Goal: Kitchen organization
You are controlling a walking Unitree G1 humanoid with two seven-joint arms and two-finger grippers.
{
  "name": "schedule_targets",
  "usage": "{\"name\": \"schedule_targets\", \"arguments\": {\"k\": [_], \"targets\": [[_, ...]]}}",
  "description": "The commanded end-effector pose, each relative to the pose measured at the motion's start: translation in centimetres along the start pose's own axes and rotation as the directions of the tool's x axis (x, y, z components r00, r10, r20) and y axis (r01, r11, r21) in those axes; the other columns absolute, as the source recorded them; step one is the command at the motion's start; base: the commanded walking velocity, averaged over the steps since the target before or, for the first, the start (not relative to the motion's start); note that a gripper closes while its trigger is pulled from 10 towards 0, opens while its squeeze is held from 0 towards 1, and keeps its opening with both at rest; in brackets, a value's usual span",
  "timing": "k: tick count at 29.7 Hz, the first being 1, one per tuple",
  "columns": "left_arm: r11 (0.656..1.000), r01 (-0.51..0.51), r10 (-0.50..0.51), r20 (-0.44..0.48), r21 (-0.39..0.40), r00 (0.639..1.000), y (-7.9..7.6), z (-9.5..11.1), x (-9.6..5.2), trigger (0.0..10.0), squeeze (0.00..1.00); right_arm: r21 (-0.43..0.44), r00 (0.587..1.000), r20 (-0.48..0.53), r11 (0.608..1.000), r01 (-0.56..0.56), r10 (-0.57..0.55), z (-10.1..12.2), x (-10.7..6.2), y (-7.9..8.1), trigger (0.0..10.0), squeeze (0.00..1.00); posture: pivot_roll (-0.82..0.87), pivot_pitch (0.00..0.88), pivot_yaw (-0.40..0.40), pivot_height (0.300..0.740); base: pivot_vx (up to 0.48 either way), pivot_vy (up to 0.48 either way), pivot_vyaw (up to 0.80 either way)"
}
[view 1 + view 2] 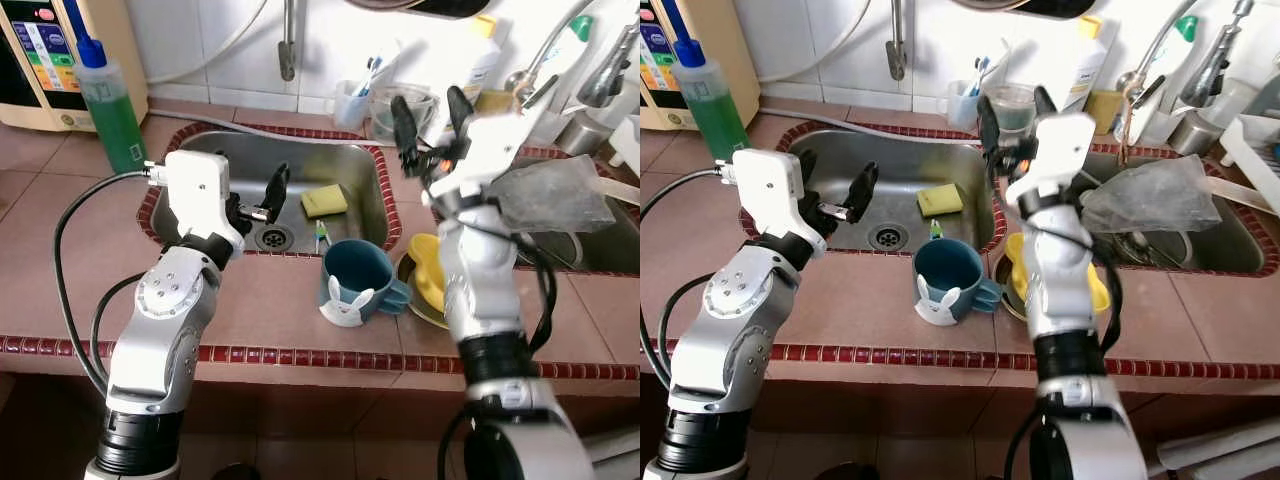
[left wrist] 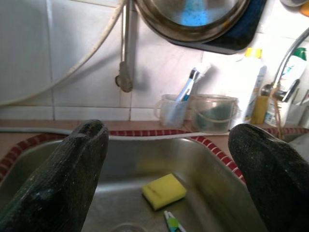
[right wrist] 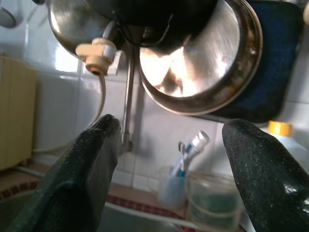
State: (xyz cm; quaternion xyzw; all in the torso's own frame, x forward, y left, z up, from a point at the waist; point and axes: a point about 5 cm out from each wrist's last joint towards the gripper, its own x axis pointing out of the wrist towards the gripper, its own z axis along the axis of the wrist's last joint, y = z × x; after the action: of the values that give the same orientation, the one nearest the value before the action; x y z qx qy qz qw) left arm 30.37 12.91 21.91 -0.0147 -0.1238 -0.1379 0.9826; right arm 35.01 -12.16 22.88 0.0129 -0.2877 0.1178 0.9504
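A blue mug [image 1: 352,283] with a white rabbit on it stands on the tiled counter in front of the steel sink [image 1: 205,150]. A yellow sponge [image 1: 324,200] lies in the sink, and a small green and blue item [image 1: 321,235] lies by the drain. My left gripper [image 1: 835,180] hangs open over the sink's left part, above the drain, holding nothing. In the left wrist view the sponge [image 2: 164,190] lies ahead between the fingers. My right gripper [image 1: 430,115] is raised, open and empty, above the strip between the two sinks, pointing at the back wall.
A green soap bottle [image 1: 108,100] stands at the back left. A yellow dish [image 1: 425,280] sits right of the mug. A clear cup holding brushes stands by the back wall. A clear plastic bag [image 1: 555,195] lies over the right sink. A steel pan [image 3: 198,63] hangs on the wall.
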Motion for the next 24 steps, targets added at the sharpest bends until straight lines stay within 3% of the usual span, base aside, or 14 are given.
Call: {"name": "schedule_targets", "arguments": {"k": [1,10,24], "targets": [[1.000,-0.007,0.007,-0.005,0.013,1.000,0.1,-0.3,-0.2,10.0,0.00,-0.025,1.000,0.013,1.000,0.014,-0.014,0.5,-0.4,0.1,10.0,0.00,0.01,0.032,-0.046,0.740,0.000,0.000,0.00],[0.998,-0.047,0.048,-0.013,0.043,0.999,0.2,-1.4,-1.9,10.0,0.00,-0.084,0.985,-0.074,0.986,0.147,-0.153,-0.3,-3.6,0.0,10.0,0.00,0.01,0.040,-0.039,0.740,0.000,0.000,0.00],[0.995,-0.088,0.089,-0.014,0.048,0.996,-0.2,-3.3,-3.7,10.0,0.00,-0.122,0.945,-0.216,0.967,0.224,-0.246,-2.2,-7.7,0.4,10.0,0.00,0.00,0.044,-0.035,0.740,0.000,0.000,0.00]]}}
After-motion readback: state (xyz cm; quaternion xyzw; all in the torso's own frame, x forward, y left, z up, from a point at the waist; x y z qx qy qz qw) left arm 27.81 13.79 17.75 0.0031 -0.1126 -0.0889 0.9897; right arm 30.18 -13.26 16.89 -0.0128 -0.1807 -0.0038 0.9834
